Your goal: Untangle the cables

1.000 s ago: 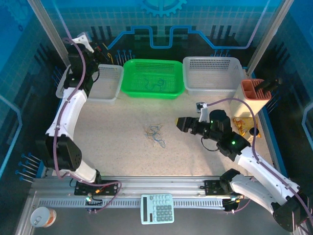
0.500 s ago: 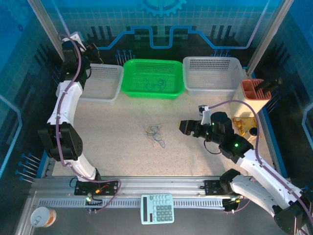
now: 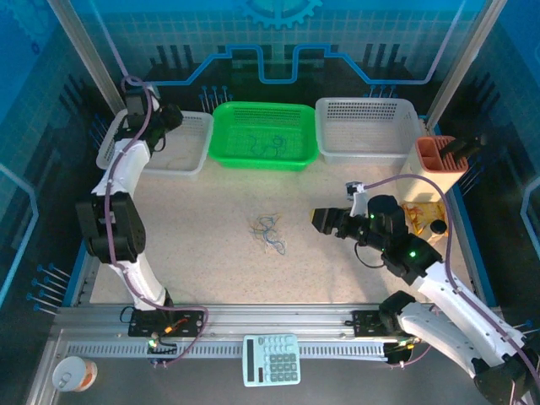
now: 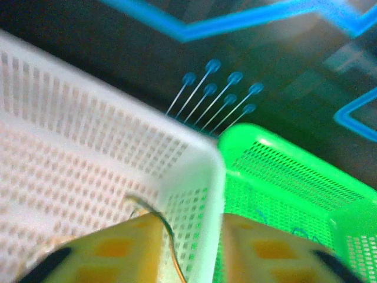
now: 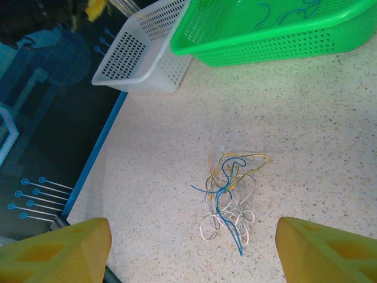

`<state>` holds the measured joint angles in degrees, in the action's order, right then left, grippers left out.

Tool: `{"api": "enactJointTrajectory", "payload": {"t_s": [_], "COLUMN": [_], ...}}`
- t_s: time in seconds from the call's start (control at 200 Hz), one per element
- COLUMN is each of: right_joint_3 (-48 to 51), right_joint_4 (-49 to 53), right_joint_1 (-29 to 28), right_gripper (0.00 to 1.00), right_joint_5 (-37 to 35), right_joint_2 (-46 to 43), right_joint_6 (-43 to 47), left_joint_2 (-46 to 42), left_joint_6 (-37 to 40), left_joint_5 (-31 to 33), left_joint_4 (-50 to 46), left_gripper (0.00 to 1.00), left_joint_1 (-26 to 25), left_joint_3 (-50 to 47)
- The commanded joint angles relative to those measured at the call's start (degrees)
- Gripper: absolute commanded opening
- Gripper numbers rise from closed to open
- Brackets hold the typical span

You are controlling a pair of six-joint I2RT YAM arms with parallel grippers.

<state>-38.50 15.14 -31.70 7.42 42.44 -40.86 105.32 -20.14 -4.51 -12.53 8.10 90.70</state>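
Note:
The cables lie as a small tangle of blue, yellow and white strands on the speckled table's middle; in the right wrist view the cables sit between and ahead of my yellow fingers. My right gripper hovers just right of them, open and empty, its tips wide apart. My left gripper is over the white basket at the back left. Its jaws stand apart above the basket's corner, and a thin yellowish cable hangs along the left finger's inner edge.
A green basket with blue cables stands at the back centre, and another white basket stands to its right. An orange holder and a yellow packet are at the right edge. A calculator lies on the front rail.
My left arm swung from the back-left corner over to the white basket and its jaws parted from shut. The right gripper edged slightly right and stayed open.

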Motion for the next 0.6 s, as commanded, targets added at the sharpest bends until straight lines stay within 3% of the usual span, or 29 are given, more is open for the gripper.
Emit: {"api": "enactJointTrajectory", "payload": {"t_s": [0.0,0.065,0.185,0.39,0.595], "right_joint_3": [0.0,-0.1,0.0,0.3,1.6], "right_joint_4": [1.8,2.1,2.3,1.6,-0.1], "right_joint_1": [0.4,0.4,0.4,0.3,-0.9], "right_gripper": [0.75,0.75,0.75,0.74,0.74], "right_joint_5": [-1.2,-1.2,-1.4,-1.4,-2.4], "right_joint_2": [-1.1,-1.3,-1.3,0.6,4.6], "right_joint_6": [0.8,0.8,1.1,1.7,2.4], "left_joint_2": [2.0,2.1,0.6,-3.8,-12.4], "left_joint_6": [0.6,-0.2,-0.8,-3.9,-13.6], "left_joint_5": [0.4,0.6,0.4,-3.2,-10.5], "left_joint_4": [-7.6,-9.0,-9.3,-7.3,0.3], "left_gripper": [0.5,0.62,0.74,0.8,0.83], "left_joint_1": [1.0,1.5,2.1,2.1,1.1], "left_joint_3": [2.7,3.9,5.2,5.2,-2.4]}}
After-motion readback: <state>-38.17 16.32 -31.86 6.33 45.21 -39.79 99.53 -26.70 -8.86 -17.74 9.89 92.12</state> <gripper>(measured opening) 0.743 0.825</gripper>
